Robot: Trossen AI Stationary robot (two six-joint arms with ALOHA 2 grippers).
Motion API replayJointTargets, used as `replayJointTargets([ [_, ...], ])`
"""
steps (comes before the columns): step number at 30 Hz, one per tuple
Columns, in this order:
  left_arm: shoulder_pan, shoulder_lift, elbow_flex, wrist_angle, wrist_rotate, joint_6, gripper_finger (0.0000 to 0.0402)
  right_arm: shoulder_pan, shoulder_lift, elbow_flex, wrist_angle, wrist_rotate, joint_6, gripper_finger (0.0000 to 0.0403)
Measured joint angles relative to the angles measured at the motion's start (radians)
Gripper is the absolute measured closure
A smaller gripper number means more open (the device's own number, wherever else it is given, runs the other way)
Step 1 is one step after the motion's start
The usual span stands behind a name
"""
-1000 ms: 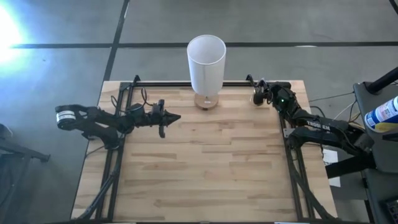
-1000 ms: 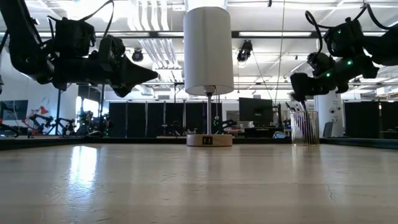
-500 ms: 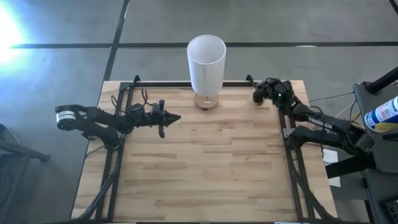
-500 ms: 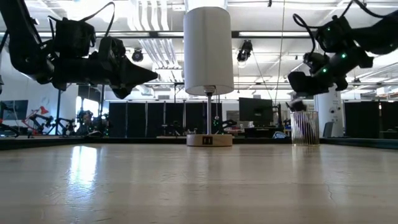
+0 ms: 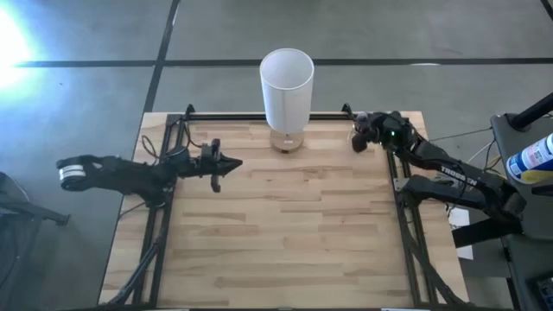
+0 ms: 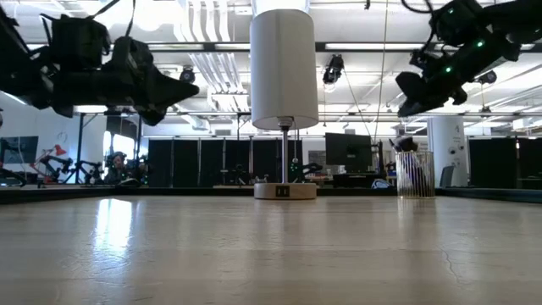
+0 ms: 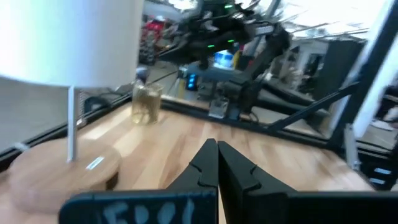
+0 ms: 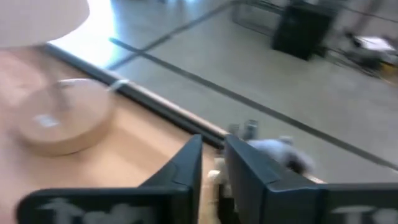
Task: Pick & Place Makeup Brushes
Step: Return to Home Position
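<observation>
No wording can be read clearly. The dark forearm link of the right arm [image 5: 455, 176] carries a line of white capitals, too small to spell out. Blurred pale letters cross the black body of the left gripper [image 7: 215, 145] and of the right gripper [image 8: 212, 142], illegible. The round wooden lamp base [image 6: 285, 191] and the blue bottle [image 5: 537, 155] bear small labels, neither readable

left tool [image 7: 216, 145] closed, raised | right tool [image 8: 212, 144] slightly parted, raised
</observation>
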Motion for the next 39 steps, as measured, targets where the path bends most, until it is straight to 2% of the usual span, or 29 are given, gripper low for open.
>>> replayJointTargets([
  [5,0.0,-0.13,-0.009,-0.202,-0.079,0.017,0.0402,0.17,-0.036,-0.048,0.053,-0.016,0.007,0.0387],
  [11,-0.001,-0.255,-0.01,-0.382,-0.135,0.05,0.0402,0.4,-0.032,-0.124,0.263,-0.041,-0.026,0.0394],
  [16,-0.002,-0.34,-0.025,-0.442,-0.151,0.066,0.0402,0.513,-0.056,-0.193,0.377,-0.07,-0.038,0.0394],
  [23,-0.002,-0.432,-0.07,-0.464,-0.153,0.066,0.0402,0.551,-0.144,-0.257,0.377,-0.187,-0.031,0.0394],
  [29,-0.003,-0.494,-0.077,-0.514,-0.153,0.066,0.0402,0.548,-0.307,-0.316,0.334,-0.284,-0.047,0.0394],
  [35,-0.003,-0.559,-0.077,-0.581,-0.153,0.068,0.0401,0.548,-0.495,-0.342,0.218,-0.281,-0.037,0.0394],
  [39,-0.003,-0.609,-0.077,-0.645,-0.153,0.066,0.0402,0.548,-0.627,-0.38,0.154,-0.221,-0.04,0.0394],
])
